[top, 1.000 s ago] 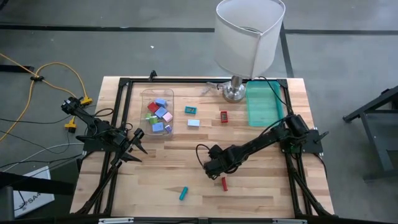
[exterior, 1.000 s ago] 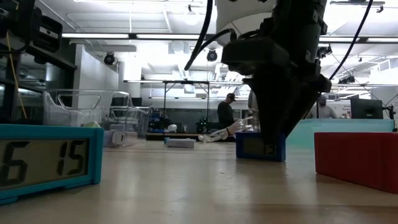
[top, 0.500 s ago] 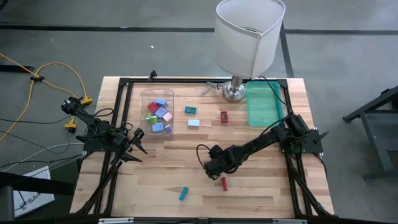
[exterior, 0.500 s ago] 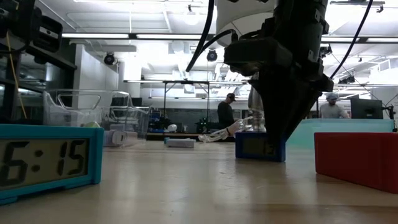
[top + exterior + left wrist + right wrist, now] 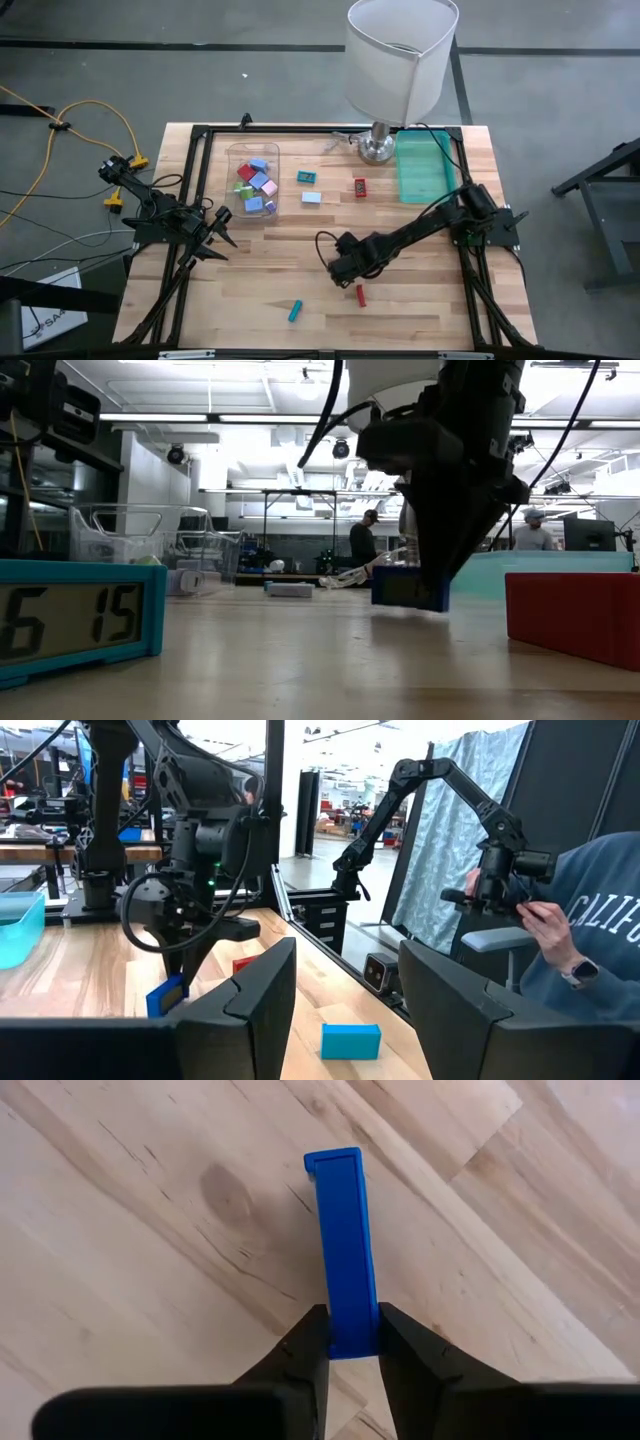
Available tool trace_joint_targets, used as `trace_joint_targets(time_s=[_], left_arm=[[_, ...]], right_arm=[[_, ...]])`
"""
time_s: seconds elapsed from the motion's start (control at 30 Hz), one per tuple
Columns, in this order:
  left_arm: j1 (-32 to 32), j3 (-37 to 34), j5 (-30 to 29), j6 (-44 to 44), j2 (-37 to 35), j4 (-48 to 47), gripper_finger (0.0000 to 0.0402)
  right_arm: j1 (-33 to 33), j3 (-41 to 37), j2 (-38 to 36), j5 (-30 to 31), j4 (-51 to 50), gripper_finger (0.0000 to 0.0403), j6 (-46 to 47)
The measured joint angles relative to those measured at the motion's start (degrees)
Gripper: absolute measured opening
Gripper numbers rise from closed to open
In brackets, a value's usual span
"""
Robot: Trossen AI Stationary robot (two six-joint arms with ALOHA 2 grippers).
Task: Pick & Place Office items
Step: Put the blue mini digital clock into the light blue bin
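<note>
The dark blue block (image 5: 345, 1250) looks small, rigid and light, smooth-sided, so likely to slip unless pinched across its thin faces; the right gripper (image 5: 346, 1342) is clamped on one end of it, at centre frame in the high view, just off the tabletop (image 5: 300, 660) in the low view; the right arm reaches leftward, wrist down; the left gripper (image 5: 222, 238) waits at mid-left, jaws partly apart, holding nothing.

Bin (image 5: 252, 180) left of lamp (image 5: 399, 60), tray (image 5: 420, 168) beside lamp
</note>
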Motion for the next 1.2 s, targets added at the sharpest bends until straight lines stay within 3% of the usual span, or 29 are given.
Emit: trace_joint_targets(time_s=[0.37, 0.67, 0.97, 1.2], left_arm=[[0.01, 0.0, 0.02, -0.01, -0.02, 0.0, 0.0173], [0.01, 0.0, 0.01, -0.01, -0.02, 0.0, 0.0173], [-0.01, -0.01, 0.0, -0.02, -0.02, 0.0, 0.0173], [0.02, 0.01, 0.02, 0.0, -0.02, 0.04, 0.0173]], right_arm=[[-0.11, 0.1, -7.25, 3.88, -3.52, 0.0059, -0.61], [-1.7, 0.04, -11.89, 7.05, -16.34, 0.0059, 4.21], [-8.97, -0.07, -16.26, 9.26, -25.07, 0.006, 1.57], [-18.89, -2.66, -20.37, 10.51, -24.09, 0.006, -6.62]])
